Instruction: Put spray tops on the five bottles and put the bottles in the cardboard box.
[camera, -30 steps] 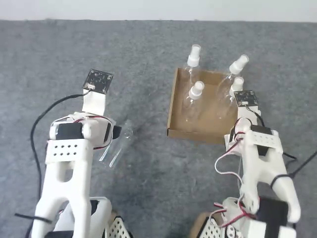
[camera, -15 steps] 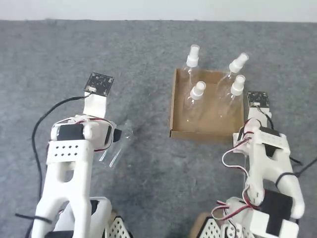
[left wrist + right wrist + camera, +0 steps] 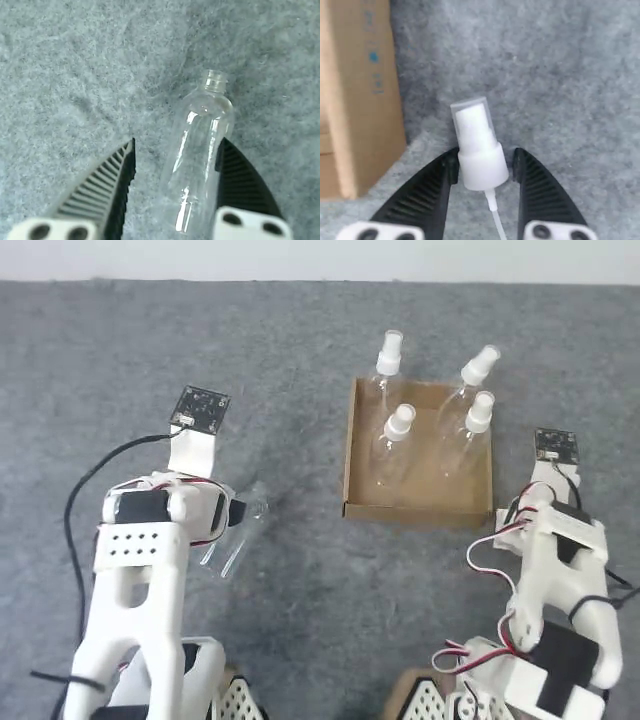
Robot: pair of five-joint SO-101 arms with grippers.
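A clear uncapped bottle (image 3: pixel 202 130) lies on the grey mat between the fingers of my left gripper (image 3: pixel 176 145), which is open; one finger is close against the bottle and the other stands apart. From above, this bottle (image 3: pixel 245 525) lies beside the left arm (image 3: pixel 150 530). My right gripper (image 3: pixel 485 152) is closing on a white spray top (image 3: pixel 477 150) at its collar, with the dip tube trailing back between the fingers. The right arm (image 3: pixel 555 540) is just right of the cardboard box (image 3: pixel 418 508). Several bottles with spray tops (image 3: pixel 398 425) stand in the box.
The box's brown side wall (image 3: pixel 355 90) stands close beside the right gripper. Grey mat stretches open between the two arms and in front of the box. A black cable (image 3: pixel 75 500) runs along the left arm.
The right arm has pulled away from the box's right side and shifted right, off the box. The left arm and the bottle by it have stayed put.
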